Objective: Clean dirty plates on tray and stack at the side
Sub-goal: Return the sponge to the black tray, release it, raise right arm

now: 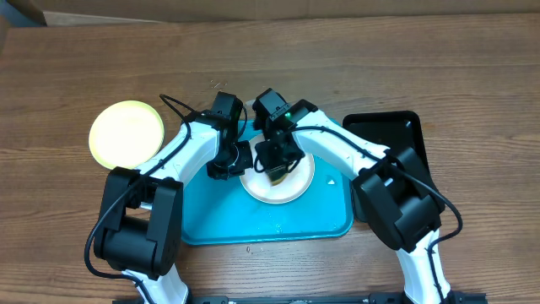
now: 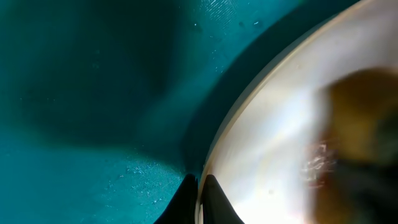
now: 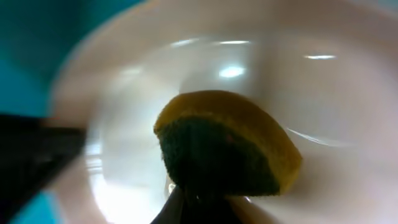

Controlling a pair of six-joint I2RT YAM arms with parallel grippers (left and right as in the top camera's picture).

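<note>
A white plate (image 1: 291, 189) lies on the turquoise tray (image 1: 219, 221). My left gripper (image 1: 241, 162) is shut on the plate's left rim; in the left wrist view its two dark fingers (image 2: 214, 202) pinch the edge of the plate (image 2: 273, 130) above the tray (image 2: 93, 93). My right gripper (image 1: 277, 171) is shut on a yellow-and-green sponge (image 3: 224, 146), which presses onto the inside of the plate (image 3: 311, 81). A pale yellow-green plate (image 1: 126, 133) rests on the table left of the tray. I cannot make out any smears on the white plate.
A black tray (image 1: 390, 135) stands on the table to the right of the turquoise one, partly under the right arm. Both arms cross over the turquoise tray's back half. Wooden table (image 1: 422, 51) surrounds everything.
</note>
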